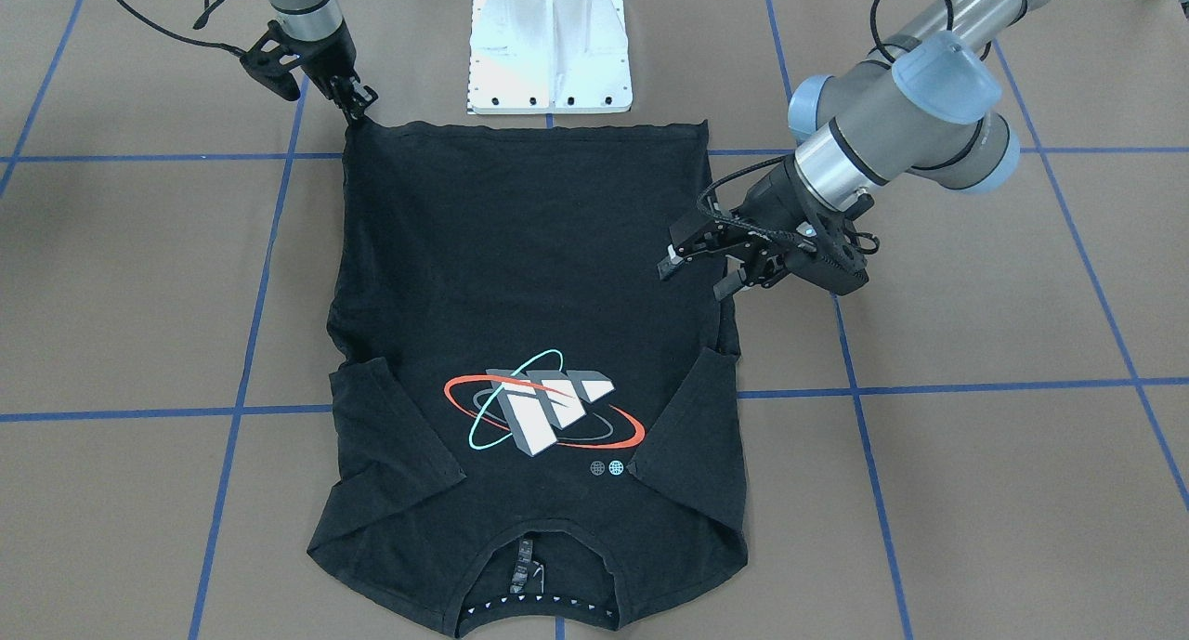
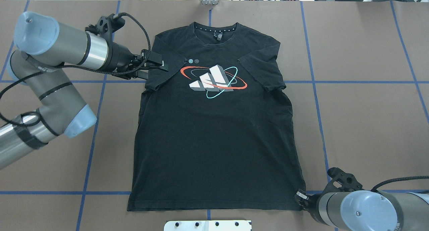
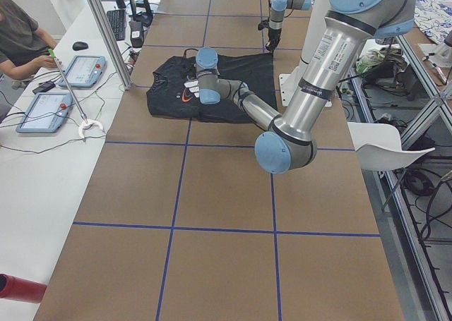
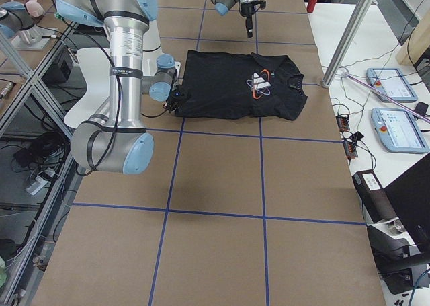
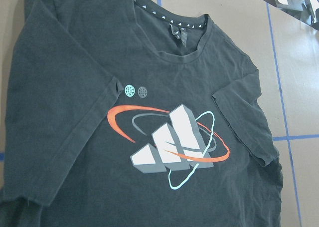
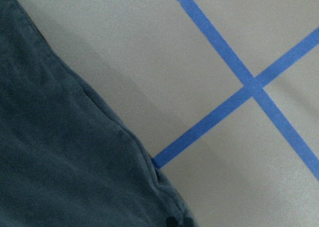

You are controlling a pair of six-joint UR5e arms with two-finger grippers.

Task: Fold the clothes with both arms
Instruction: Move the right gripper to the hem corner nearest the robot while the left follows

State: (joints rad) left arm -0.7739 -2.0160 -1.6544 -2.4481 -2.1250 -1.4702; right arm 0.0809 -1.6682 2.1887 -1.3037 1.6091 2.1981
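Note:
The black T-shirt [image 2: 214,130] lies flat and face up on the brown table, its collar on the far side from the robot. The white-grey logo [image 2: 214,78] with orange and teal ellipses is on the chest. My left gripper [image 2: 155,70] is open and empty. It hovers above the shirt's sleeve on my left; from the front it shows over the shirt's side edge [image 1: 694,280]. The left wrist view shows the logo and collar [image 5: 172,25] from above. My right gripper [image 2: 300,197] is down at the hem corner near the robot [image 1: 357,112] and looks shut on it.
The white base mount [image 1: 548,55] stands just behind the hem. Blue tape lines [image 6: 234,97] grid the table. An operators' bench with tablets [image 3: 70,74], a seated person [image 3: 21,39] and a metal pole [image 3: 106,32] lie beyond the collar side.

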